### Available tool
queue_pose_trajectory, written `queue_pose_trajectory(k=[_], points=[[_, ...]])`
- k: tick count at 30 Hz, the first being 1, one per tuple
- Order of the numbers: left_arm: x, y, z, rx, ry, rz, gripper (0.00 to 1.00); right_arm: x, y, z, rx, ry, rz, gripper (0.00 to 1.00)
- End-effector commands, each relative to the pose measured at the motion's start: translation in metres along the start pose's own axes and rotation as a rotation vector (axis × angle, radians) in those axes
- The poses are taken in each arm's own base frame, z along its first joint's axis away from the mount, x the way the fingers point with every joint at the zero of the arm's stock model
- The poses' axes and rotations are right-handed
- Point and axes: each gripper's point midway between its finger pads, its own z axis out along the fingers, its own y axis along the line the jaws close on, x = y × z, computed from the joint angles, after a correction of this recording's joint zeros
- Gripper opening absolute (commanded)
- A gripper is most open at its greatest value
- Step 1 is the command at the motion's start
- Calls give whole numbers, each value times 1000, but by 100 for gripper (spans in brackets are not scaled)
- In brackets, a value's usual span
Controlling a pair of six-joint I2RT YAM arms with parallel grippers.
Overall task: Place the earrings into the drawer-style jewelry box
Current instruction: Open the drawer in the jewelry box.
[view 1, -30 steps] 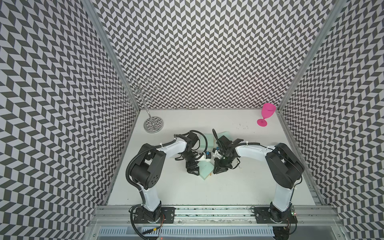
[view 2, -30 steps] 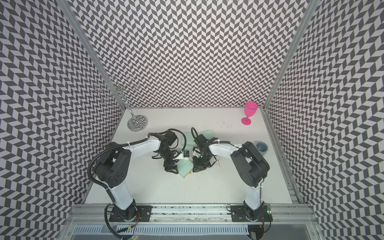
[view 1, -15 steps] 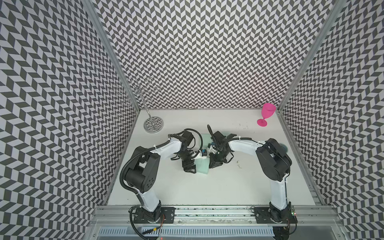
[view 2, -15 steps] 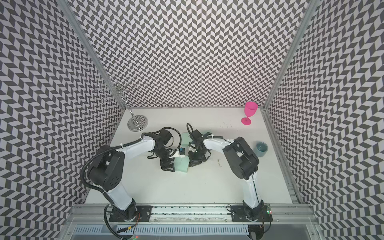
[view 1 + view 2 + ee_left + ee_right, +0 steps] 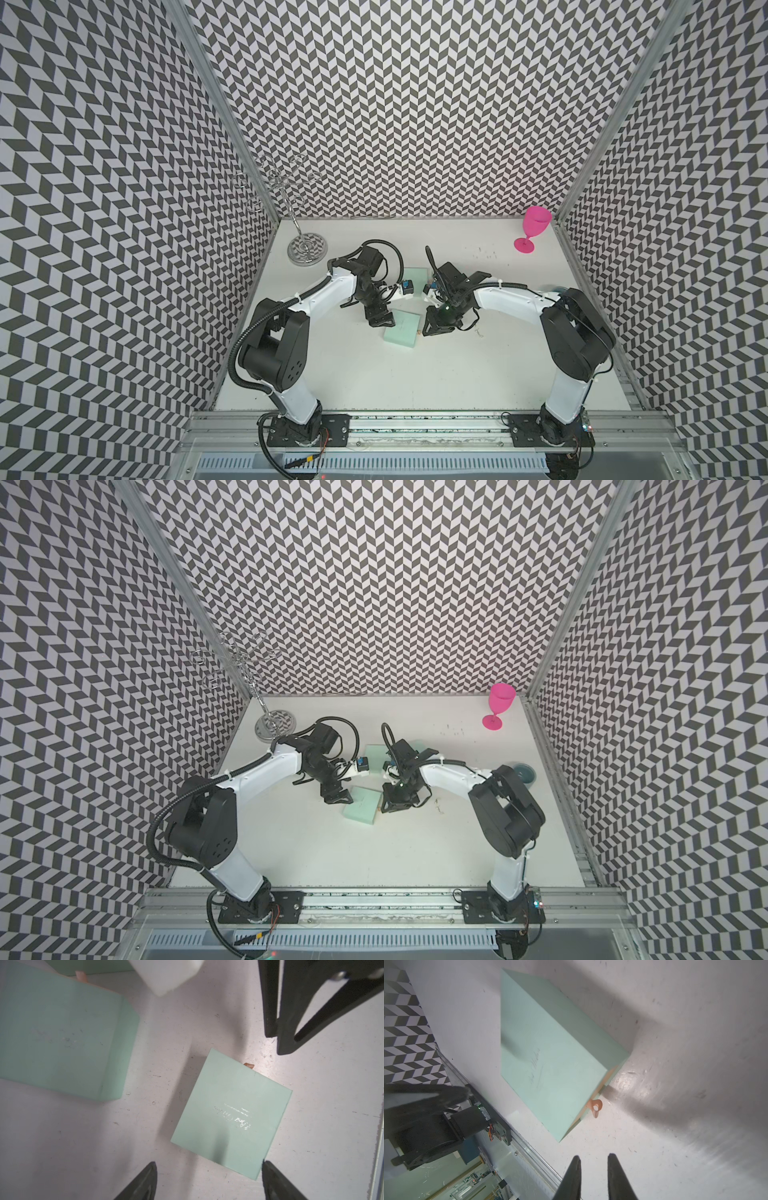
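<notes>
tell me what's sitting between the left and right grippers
The nearer mint jewelry box lies between the left gripper and the right gripper. This shows in both top views.

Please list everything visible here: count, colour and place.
table: one, white, centre
boxes: at least two, mint; near box between claws, far box behind them
tabs: at least two, peach, on near box and a far box
earrings: two seen, silvery, beside right claw
specks: several, dark, far table
stand: one, silver, far left corner
goblet: one, pink, far right corner
bowl: one, teal, right edge
left claw: one, black, open, at near box
right claw: one, black, slightly open, empty
</notes>
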Motion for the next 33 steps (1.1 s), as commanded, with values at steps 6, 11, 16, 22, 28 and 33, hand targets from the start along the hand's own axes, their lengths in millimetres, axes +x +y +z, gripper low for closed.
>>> queue_pose_trajectory(k=[6,11,16,22,28,33], points=[[2,10,20,6,21,11,80,-17,6,7,-54,-55,10,25],[6,10,27,15,34,5,80,-20,0,12,-34,-55,17,25],[10,9,30,24,39,-1,80,-21,-9,19,-6,-57,22,25],[9,7,31,30,33,-4,80,-26,-10,23,-2,-62,22,25],[9,7,32,37,32,-11,80,-28,-10,26,-8,-54,12,25],[9,6,33,40,33,-13,80,-28,-7,27,-19,-39,2,25]])
